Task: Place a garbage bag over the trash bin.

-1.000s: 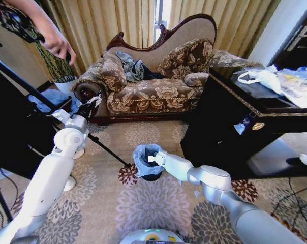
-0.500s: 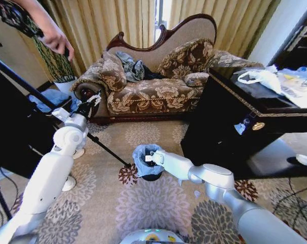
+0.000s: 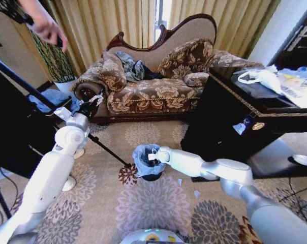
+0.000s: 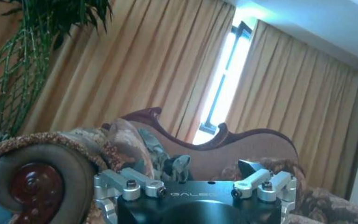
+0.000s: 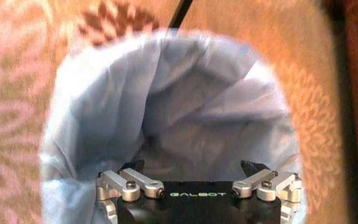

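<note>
The small black trash bin (image 3: 152, 176) stands on the patterned carpet in the middle of the head view. The pale blue garbage bag (image 3: 142, 159) lines it, its edge folded down over the rim. My right gripper (image 3: 152, 156) hovers over the bin's mouth, open and holding nothing. In the right wrist view the garbage bag (image 5: 185, 102) gapes wide just beyond the right gripper (image 5: 193, 169). My left gripper (image 3: 94, 99) is raised by the sofa's arm, far from the bin, also open; the left wrist view shows the left gripper (image 4: 191, 175) facing the sofa back.
A floral sofa (image 3: 153, 94) fills the back. A black cabinet (image 3: 229, 127) stands close to the bin's right, with a white plastic bag (image 3: 260, 76) on top. A black tripod leg (image 3: 105, 150) slants down to the bin's left. Open carpet lies in front.
My right arm has stretched out, its elbow swinging to the right, while the gripper has risen over the bin. The left arm has hardly moved.
</note>
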`<state>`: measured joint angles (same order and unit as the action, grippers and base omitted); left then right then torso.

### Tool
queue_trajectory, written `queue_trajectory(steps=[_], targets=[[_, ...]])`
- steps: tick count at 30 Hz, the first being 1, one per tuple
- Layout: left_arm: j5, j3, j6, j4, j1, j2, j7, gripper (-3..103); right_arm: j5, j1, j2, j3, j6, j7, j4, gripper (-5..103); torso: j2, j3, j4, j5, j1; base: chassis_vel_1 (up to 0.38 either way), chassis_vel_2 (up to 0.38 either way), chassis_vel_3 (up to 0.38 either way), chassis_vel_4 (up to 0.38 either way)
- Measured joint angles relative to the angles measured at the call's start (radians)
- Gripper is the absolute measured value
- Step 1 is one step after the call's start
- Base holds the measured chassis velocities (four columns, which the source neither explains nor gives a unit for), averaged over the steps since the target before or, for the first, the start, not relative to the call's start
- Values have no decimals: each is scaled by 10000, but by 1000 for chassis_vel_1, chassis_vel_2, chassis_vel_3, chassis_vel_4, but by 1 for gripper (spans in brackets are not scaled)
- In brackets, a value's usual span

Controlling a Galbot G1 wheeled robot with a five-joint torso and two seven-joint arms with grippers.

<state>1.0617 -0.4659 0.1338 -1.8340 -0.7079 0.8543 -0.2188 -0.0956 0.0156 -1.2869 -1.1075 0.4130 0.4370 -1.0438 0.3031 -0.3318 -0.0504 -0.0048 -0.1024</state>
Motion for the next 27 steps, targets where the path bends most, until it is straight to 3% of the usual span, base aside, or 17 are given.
queue_trajectory(steps=[10, 13, 17, 20, 21, 25, 27], targets=[[68, 300, 187, -130, 13, -311, -244, 100, -1182, 441, 1733, 715, 800, -546, -3226, 100, 0, 0, 0, 0, 0, 0, 0, 0, 0], [110, 367, 251, -176, -110, -538, -287, 100, -2494, 145, 2665, 1899, 1191, -1646, -4666, 100, 0, 1, 2, 0, 0, 0, 0, 0, 0], [119, 474, 302, -212, -249, -800, -315, 100, -3068, -432, 3604, 3362, 1343, -2406, -5619, 100, 0, 2, 2, 0, 1, 0, 0, 0, 0], [117, 698, 464, -409, -395, -1205, -452, 100, -4460, -1440, 4839, 5213, 1457, -3880, -6787, 100, 1, 1, -1, 3, 0, 0, 0, 0, 0], [117, 698, 464, -409, -395, -1205, -452, 100, -4460, -1440, 4839, 5213, 1457, -3880, -6787, 100, 1, 1, -1, 3, 0, 0, 0, 0, 0], [114, 781, 758, -925, -699, -1451, -879, 100, -6504, -3637, 6386, 7918, 1028, -5265, -8532, 100, 1, 2, 0, 3, 1, 0, 0, 0, 0], [121, 765, 799, -1041, -780, -1461, -945, 100, -6884, -4118, 6636, 8201, 878, -5496, -8871, 100, 1, 2, -2, 2, 1, 0, 0, 0, 0]])
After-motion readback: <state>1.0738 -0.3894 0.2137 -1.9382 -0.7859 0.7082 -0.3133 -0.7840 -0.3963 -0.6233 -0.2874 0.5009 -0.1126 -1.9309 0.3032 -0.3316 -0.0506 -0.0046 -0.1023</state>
